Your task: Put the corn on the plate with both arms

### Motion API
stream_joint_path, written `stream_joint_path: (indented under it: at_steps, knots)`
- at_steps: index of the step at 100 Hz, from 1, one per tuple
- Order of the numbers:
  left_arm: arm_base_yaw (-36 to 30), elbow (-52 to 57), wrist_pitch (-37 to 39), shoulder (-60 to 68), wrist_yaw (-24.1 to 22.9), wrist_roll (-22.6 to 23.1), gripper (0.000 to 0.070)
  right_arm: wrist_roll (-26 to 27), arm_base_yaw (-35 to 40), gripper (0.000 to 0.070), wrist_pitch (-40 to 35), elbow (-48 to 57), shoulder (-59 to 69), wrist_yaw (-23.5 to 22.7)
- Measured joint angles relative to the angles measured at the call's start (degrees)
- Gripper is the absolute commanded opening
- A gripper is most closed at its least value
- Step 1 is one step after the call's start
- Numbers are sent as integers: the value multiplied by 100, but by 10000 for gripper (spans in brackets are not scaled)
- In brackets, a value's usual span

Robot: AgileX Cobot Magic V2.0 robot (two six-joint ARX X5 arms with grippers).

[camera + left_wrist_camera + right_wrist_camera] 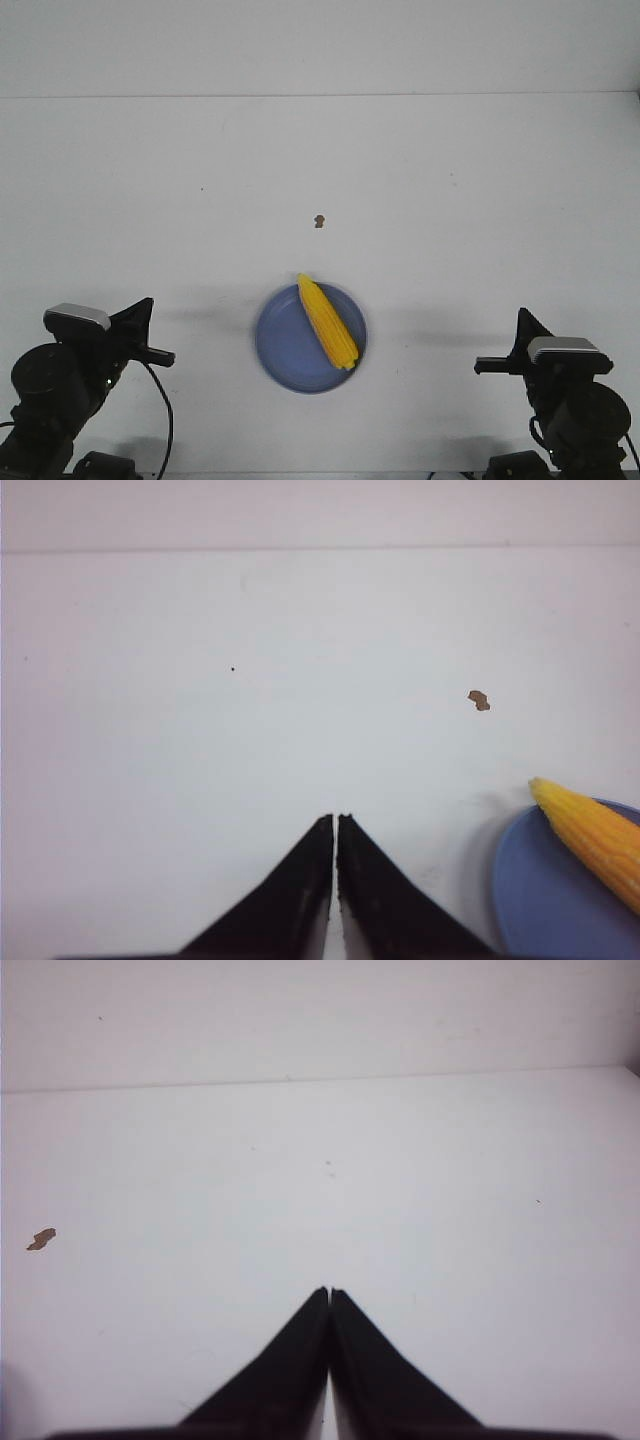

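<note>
While lying diagonally on round periwinkle-blue plate (285, 355), yellow tapered corn cob (328, 322) well apart from both closed, empty black jaws.

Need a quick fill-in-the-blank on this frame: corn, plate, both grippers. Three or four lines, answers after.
1. The corn lies on the ____.
2. The plate is ____ in colour.
3. Both the left gripper and the right gripper are ____, holding nothing.
4. A small brown speck sits on the white ____.

Answers: plate; blue; shut; table
</note>
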Motion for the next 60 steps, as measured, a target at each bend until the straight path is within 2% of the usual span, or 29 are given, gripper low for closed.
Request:
stream_joint_path:
  at_steps: [60]
  knots:
    - [0,0,2,-144,0,0,12,0,0,3,2,0,0,0]
